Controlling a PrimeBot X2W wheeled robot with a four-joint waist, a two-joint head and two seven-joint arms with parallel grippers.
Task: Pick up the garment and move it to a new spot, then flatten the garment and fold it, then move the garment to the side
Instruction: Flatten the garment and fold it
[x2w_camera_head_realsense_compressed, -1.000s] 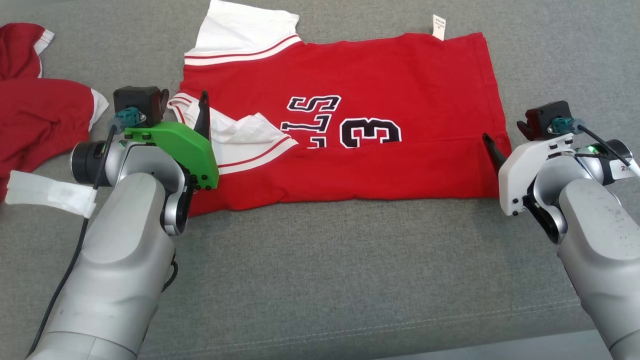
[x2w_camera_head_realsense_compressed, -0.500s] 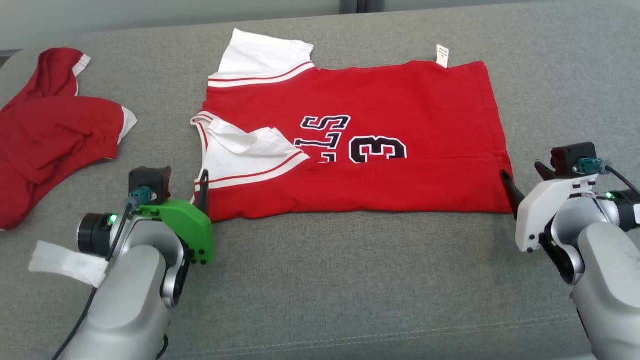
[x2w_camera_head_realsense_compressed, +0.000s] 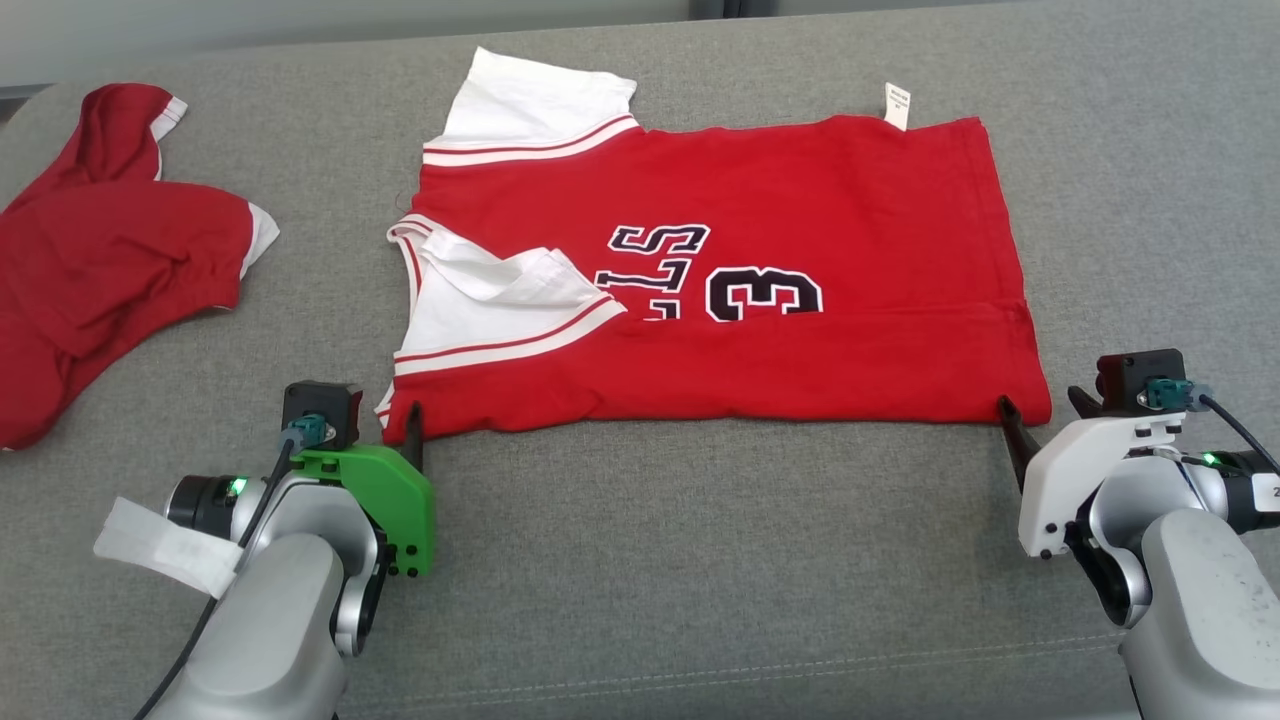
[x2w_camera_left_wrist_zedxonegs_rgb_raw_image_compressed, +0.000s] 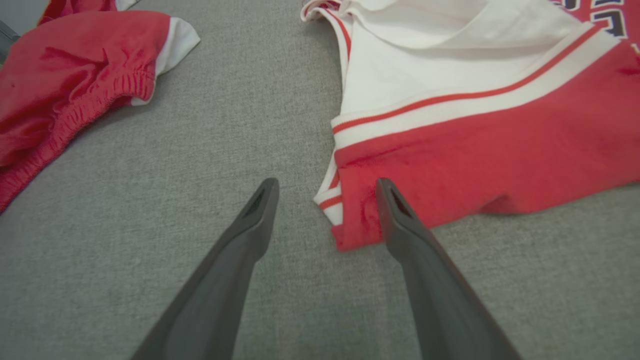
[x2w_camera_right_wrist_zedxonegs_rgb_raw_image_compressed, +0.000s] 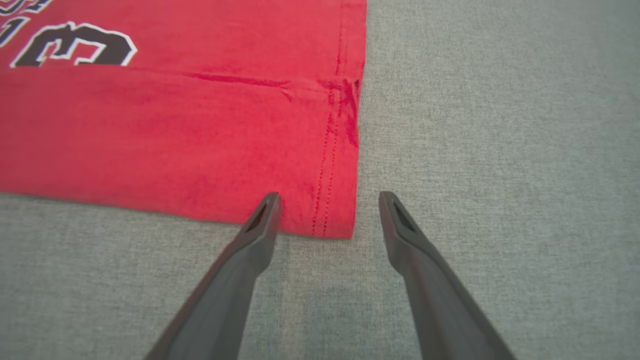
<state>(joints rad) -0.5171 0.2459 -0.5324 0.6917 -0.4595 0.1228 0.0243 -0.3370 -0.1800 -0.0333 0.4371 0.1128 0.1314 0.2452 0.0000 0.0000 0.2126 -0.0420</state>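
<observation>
Nearest, the left gripper (x2w_camera_left_wrist_zedxonegs_rgb_raw_image_compressed: 325, 189) and right gripper (x2w_camera_right_wrist_zedxonegs_rgb_raw_image_compressed: 327, 200) hover with jaws wide apart, holding nothing — each at a near corner of the red jersey (x2w_camera_head_realsense_compressed: 800, 220); the jersey lies flat on the grey cushion (x2w_camera_head_realsense_compressed: 640, 580), one white sleeve turned over its front, the other spread at the far edge; farther left lies a crumpled red garment (x2w_camera_head_realsense_compressed: 110, 260) — well apart.

Garment (x2w_camera_head_realsense_compressed: 800, 200) red, sleeves (x2w_camera_head_realsense_compressed: 540, 95) white with red stripes, lettering (x2w_camera_head_realsense_compressed: 762, 296) black outlined white. Other garment (x2w_camera_head_realsense_compressed: 110, 260) red, cuffs (x2w_camera_head_realsense_compressed: 262, 226) white. Surface (x2w_camera_head_realsense_compressed: 700, 560) plain grey.
</observation>
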